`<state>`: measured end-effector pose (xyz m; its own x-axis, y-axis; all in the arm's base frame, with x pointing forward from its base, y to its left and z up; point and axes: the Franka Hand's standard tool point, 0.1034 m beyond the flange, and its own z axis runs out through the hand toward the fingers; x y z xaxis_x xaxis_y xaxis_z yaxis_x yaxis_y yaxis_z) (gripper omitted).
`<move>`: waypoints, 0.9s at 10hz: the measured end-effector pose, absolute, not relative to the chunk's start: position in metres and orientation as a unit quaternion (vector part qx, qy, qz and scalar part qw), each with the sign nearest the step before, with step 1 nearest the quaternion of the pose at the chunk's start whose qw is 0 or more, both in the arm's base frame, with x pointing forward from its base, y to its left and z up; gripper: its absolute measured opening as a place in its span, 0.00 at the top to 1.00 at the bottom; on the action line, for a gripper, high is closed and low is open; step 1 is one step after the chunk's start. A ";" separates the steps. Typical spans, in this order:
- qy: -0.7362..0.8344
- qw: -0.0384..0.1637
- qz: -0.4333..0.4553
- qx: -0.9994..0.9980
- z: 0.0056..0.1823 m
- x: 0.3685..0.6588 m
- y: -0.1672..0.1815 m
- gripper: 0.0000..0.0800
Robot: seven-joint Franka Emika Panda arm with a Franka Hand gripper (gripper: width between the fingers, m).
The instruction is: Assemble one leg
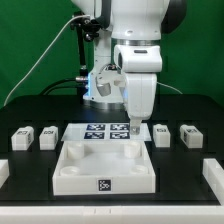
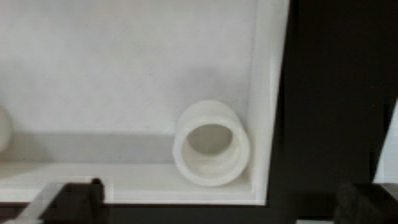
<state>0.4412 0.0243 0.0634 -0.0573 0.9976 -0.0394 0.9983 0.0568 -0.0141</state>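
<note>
Several small white legs with tags lie on the black table: two at the exterior view's left [image 1: 22, 138] [image 1: 46, 135] and two at its right [image 1: 163, 133] [image 1: 188, 133]. My gripper [image 1: 137, 128] hangs over the far right corner of the white tray [image 1: 70, 170], left of the nearest right-hand leg and apart from it. In the wrist view the gripper [image 2: 217, 203] is open and empty; its dark fingertips [image 2: 71, 200] stand wide apart over the tray's corner, with a round socket [image 2: 210, 143] below. No leg shows clearly in the wrist view.
The marker board [image 1: 100, 130] lies just behind the tray, beside my gripper. White parts sit at the table's far left [image 1: 3, 170] and far right [image 1: 212, 172] edges. A black post and cables stand behind the arm.
</note>
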 end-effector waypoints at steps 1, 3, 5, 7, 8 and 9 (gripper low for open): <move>0.727 0.009 -0.019 0.687 0.063 0.441 0.024 0.19; 0.757 0.004 -0.022 0.654 0.057 0.432 0.006 0.19; 0.759 -0.002 -0.019 0.650 0.044 0.413 -0.019 0.19; 0.752 -0.010 -0.024 0.659 0.035 0.408 -0.026 0.19; 0.752 -0.019 -0.027 0.659 0.026 0.406 -0.024 0.19; 0.751 -0.023 -0.029 0.659 0.019 0.407 -0.022 0.19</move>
<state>0.4074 -0.0218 0.0193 -0.1295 0.9916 -0.0032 0.9888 0.1289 -0.0746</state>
